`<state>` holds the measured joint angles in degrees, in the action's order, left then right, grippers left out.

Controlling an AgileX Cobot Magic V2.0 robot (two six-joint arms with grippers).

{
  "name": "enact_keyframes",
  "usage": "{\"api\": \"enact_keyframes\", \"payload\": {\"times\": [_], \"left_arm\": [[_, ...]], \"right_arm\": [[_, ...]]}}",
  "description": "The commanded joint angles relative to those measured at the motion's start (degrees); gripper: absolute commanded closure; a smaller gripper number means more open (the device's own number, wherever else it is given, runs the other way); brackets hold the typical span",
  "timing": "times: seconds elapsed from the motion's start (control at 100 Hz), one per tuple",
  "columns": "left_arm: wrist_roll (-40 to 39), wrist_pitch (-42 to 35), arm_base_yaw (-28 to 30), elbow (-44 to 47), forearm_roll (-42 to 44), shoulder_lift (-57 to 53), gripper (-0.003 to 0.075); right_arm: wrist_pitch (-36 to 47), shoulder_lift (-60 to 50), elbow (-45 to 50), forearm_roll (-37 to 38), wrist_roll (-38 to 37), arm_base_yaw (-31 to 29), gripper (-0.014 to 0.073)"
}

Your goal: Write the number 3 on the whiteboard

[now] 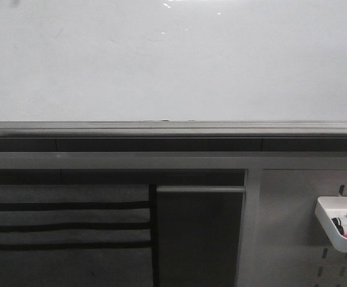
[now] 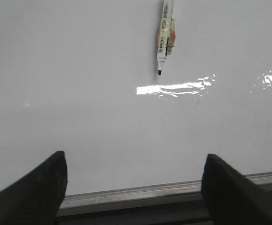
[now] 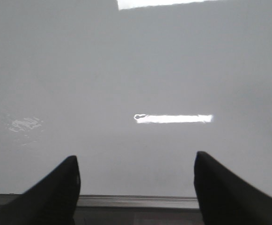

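Both grippers, left (image 2: pixel 133 187) and right (image 3: pixel 136 187), spread apart, empty; marker (image 2: pixel 165 35) top cut off; whiteboard (image 1: pixel 173 66) blank.

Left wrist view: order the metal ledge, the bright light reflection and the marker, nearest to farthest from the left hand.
1. Metal ledge: runs between the left hand's open fingers, along the whiteboard's edge.
2. Light reflection: mid-board.
3. Marker: beyond the reflection, uncapped tip pointing back toward the hand.

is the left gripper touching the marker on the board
Apart. The left wrist view shows the left gripper open and empty, with a wide stretch of bare whiteboard between its fingertips and the marker.
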<state>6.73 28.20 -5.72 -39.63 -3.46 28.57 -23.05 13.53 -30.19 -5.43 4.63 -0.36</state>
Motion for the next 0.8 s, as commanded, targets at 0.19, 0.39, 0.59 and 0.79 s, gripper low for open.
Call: {"api": "enact_keyframes", "payload": {"times": [0.19, 0.39, 0.59, 0.79], "left_arm": [[6.21, -5.89, 0.1, -10.71, -7.39, 16.19, 0.0174], [8.54, -7.85, -0.79, -16.56, -7.39, 27.53, 0.0174], [8.59, -12.29, -4.41, -22.31, -7.29, 37.06, 0.0174], [8.59, -14.39, -6.09, -28.44, -5.92, 45.95, 0.0209]], "right_arm": [[4.44, 1.27, -1.94, 0.5, 0.21, 0.01, 0.0129], [4.44, 1.27, -1.94, 0.5, 0.21, 0.01, 0.013], [4.44, 1.27, -1.94, 0.5, 0.21, 0.01, 0.013], [4.44, 1.27, -1.94, 0.5, 0.21, 0.01, 0.013]]}}
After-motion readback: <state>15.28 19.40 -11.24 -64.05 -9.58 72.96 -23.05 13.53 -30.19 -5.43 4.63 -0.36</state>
